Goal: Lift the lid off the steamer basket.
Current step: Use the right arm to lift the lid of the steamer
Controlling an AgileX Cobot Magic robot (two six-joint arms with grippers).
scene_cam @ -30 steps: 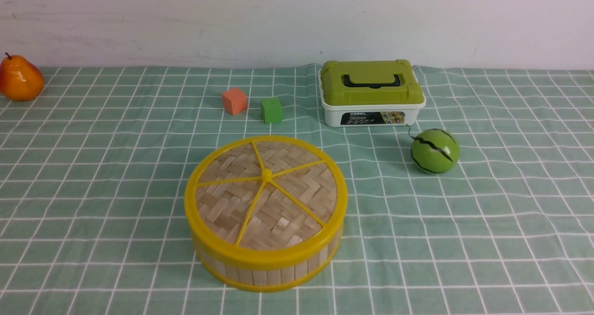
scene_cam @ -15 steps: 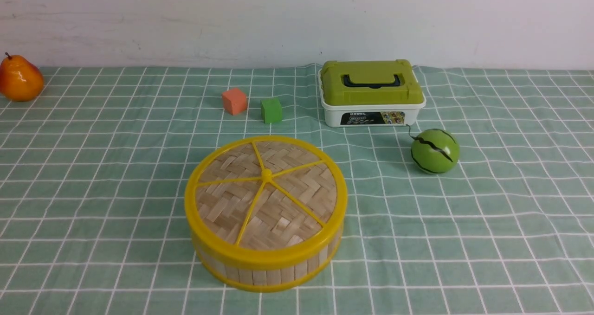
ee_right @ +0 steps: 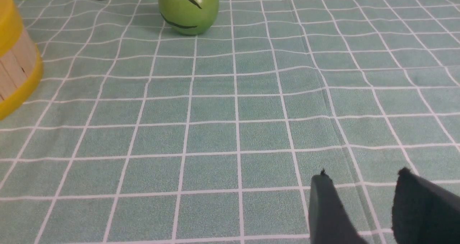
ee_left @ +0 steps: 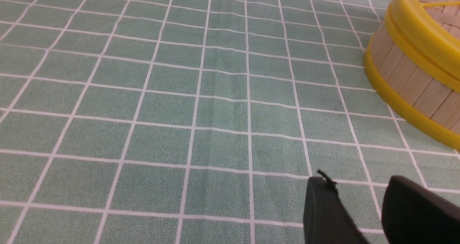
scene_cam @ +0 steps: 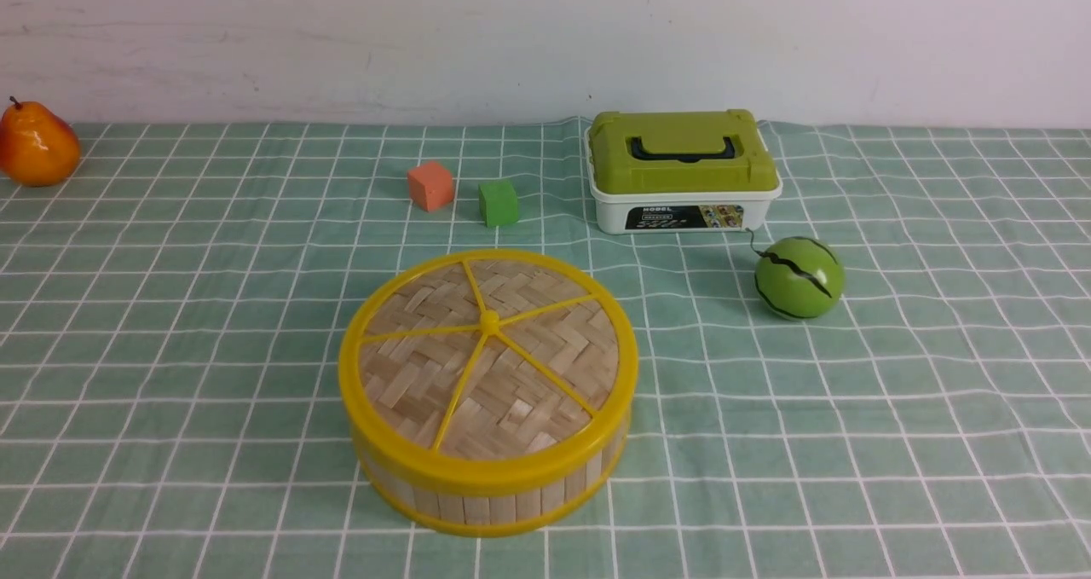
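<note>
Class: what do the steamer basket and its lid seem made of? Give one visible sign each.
Flat round woven lid: matt light bamboo strips, herringbone weave visible; yellow rim and spokes look like smooth plastic. Round slatted steamer basket: upright pale bamboo-like slats between glossy yellow rims, probably plastic.

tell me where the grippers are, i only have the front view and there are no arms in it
Observer: The left gripper hangs over the cloth, jaws apart, holding nothing.
Operator: is it touching the steamer
Observer: No. In the left wrist view the steamer basket and its lid sit ahead of the fingers, with bare cloth between.
Operator: and the right one
Observer: The right gripper is open and empty too, with the toy watermelon several cloth squares ahead of it.
</note>
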